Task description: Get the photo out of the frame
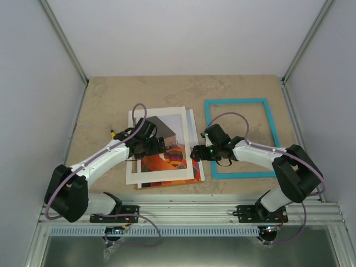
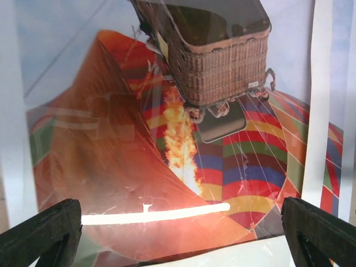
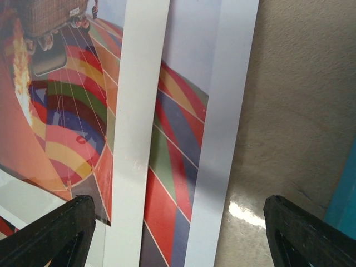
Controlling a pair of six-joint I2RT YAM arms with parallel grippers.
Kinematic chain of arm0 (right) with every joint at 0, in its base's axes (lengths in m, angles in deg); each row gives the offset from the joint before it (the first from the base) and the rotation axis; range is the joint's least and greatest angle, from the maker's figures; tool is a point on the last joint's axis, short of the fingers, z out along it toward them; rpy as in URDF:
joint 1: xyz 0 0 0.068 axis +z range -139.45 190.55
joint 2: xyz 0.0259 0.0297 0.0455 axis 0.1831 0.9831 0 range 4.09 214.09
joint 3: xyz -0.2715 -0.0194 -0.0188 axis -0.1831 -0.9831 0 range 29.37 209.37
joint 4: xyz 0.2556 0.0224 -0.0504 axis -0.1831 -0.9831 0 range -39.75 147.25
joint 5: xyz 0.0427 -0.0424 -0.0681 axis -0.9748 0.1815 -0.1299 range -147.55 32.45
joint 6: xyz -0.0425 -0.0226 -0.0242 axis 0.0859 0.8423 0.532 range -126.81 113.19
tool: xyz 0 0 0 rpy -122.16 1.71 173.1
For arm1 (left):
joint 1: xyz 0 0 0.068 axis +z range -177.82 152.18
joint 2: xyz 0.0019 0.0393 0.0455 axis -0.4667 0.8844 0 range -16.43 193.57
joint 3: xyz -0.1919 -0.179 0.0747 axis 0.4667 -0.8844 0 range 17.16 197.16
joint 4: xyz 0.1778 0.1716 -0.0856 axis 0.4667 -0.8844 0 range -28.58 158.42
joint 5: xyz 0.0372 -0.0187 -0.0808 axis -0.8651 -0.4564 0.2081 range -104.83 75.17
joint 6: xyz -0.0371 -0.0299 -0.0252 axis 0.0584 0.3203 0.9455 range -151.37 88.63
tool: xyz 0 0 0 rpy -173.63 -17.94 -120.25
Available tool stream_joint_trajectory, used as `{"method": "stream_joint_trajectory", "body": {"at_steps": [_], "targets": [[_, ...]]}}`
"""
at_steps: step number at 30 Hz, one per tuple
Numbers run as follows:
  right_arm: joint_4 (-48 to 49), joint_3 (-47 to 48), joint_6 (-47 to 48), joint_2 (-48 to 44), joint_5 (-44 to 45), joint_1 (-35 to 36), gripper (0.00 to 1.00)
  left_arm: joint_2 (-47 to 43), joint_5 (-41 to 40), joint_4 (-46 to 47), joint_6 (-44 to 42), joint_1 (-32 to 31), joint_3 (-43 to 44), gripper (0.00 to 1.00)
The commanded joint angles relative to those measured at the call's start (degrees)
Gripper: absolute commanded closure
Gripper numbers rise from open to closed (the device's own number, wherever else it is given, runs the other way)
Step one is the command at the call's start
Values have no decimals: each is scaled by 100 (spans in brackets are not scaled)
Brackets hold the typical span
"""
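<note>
So the turquoise frame [image 1: 237, 102] is lying flat on the right side of the beige counter [image 1: 111, 105] with nothing in it. The balloon photo [image 1: 160, 163] sits just left of it, in a slightly skewed stack with the white mat [image 1: 132, 169] on top.

Left jaws hang low right over the photo [image 2: 111, 139], near the basket and flame. They're spread wide with nothing in them, and both black fingers [image 2: 41, 233] are off at the bottom corners of the wrist view.

Right jaws are the same, wide apart and empty, above the stack's right edge where mat [image 3: 133, 111], photo [image 3: 61, 111] and bare counter [image 3: 295, 83] meet, with a sliver of frame [image 3: 347, 189] at the far right.

There's a bright glare streak across the print, so maybe a clear sheet is on top, but I can't really tell.
</note>
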Motion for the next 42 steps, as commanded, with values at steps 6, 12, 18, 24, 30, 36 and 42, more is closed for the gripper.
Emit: {"method": "stream_joint_trajectory", "body": {"at_steps": [6, 12, 18, 24, 30, 36, 42], "targets": [[718, -209, -367, 292, -362, -26, 17, 363, 427, 348, 83, -112, -167, 0], [994, -233, -473, 415, -687, -31, 20, 496, 591, 529, 76, -120, -342, 0], [1097, -213, -530, 297, -800, -24, 28, 587, 611, 578, 33, -124, -389, 0], [1056, -157, -556, 185, -784, -35, 34, 616, 620, 600, -5, -128, -384, 0], [1082, -137, -608, 146, -833, -35, 41, 644, 629, 596, -17, -138, -366, 0], [1074, -151, -653, 28, -840, -83, 45, 651, 599, 571, -40, -136, -328, 0], [1268, -182, -725, 17, -1046, -143, 52, 662, 617, 561, -33, -142, -291, 0]]}}
